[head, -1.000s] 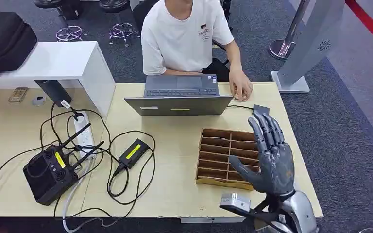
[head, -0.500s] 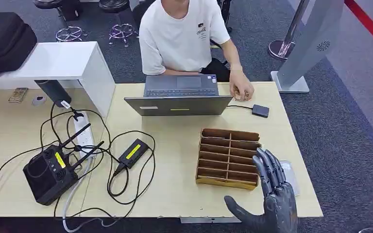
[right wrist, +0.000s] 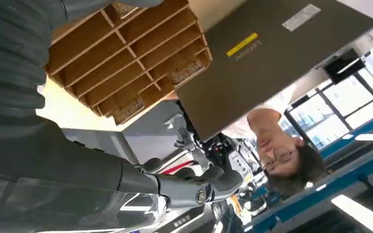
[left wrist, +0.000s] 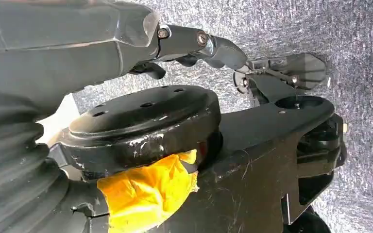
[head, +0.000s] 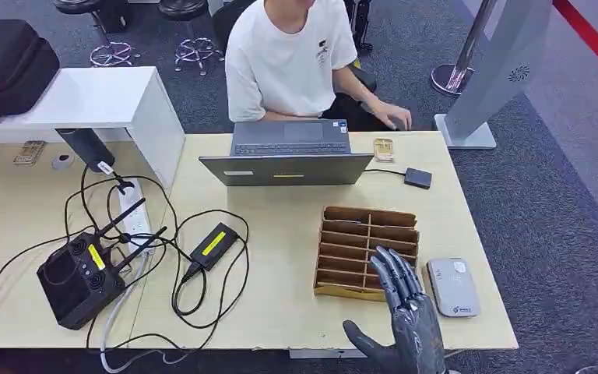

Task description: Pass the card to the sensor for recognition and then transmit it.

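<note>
My desk (head: 280, 312) runs wide and pale. At twelve o'clock sits a grey laptop (head: 288, 167), its lid marked with a yellow sticker beside the word Lenovo in my right wrist view, a person (head: 296, 58) behind it. The wooden divider tray (head: 366, 249) lies at center. The sensor (head: 452, 287), a grey rounded pad with a small blue mark I cannot read, rests just beside the tray at three o'clock, near the desk's right edge. A small tan card lies just right of the laptop. My right hand (head: 401, 319) is empty, fingers extended, at the front edge. My left hand (left wrist: 194, 43) hangs over carpet; its grip I cannot tell.
</note>
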